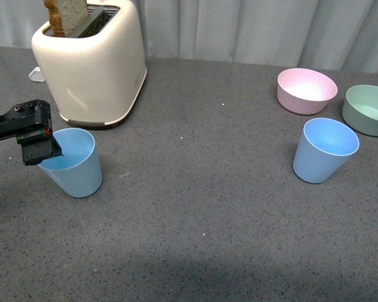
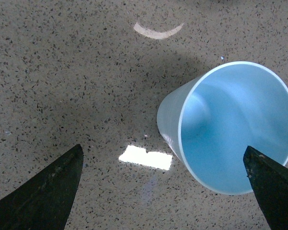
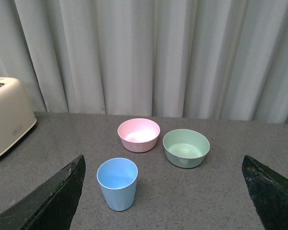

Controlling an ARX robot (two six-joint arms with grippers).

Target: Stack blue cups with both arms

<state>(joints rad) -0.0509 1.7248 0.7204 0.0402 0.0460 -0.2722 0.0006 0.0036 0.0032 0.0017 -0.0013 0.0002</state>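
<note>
Two light-blue cups stand upright on the grey table. The left blue cup point(image 1: 75, 165) sits in front of the toaster, and my left gripper point(image 1: 41, 150) hangs open at its left rim. In the left wrist view that cup point(image 2: 230, 124) lies off to one side of the open left gripper point(image 2: 163, 191), with one fingertip point(image 2: 273, 187) over its rim and the other finger point(image 2: 43, 191) well clear over bare table. The right blue cup point(image 1: 324, 150) stands alone at the right. My right gripper point(image 3: 163, 196) is open, held back from this cup point(image 3: 117, 183); the right arm is outside the front view.
A cream toaster point(image 1: 91, 63) with toast point(image 1: 66, 14) in its slot stands just behind the left cup. A pink bowl point(image 1: 306, 90) and a green bowl point(image 1: 368, 109) sit behind the right cup. Curtains close off the table's far edge.
</note>
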